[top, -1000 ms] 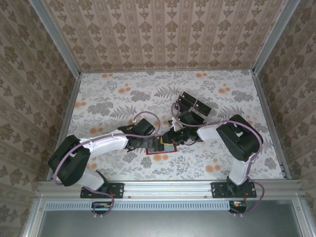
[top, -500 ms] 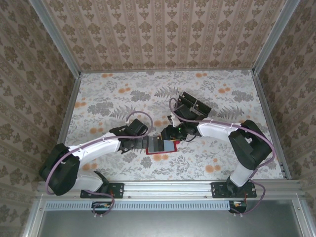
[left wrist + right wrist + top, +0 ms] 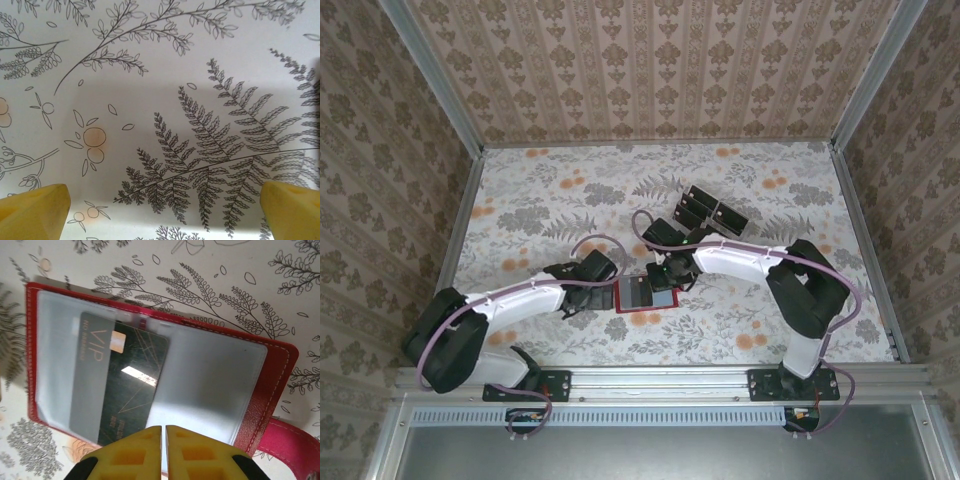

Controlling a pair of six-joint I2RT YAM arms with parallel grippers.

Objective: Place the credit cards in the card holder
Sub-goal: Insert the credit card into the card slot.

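Bright, even light; white glare on the credit card [image 3: 134,374], soft shadow across the table [image 3: 150,100].

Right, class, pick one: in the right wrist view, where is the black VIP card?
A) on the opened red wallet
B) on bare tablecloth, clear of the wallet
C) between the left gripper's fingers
A: the black card lies across the grey inside of the opened red wallet, just ahead of the right gripper and its shut fingertips.

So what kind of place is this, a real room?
Probably a small robot test booth, not a real room: wallpapered panels in a metal frame, a flowery table cover, and a left arm and right arm bolted to a rail.
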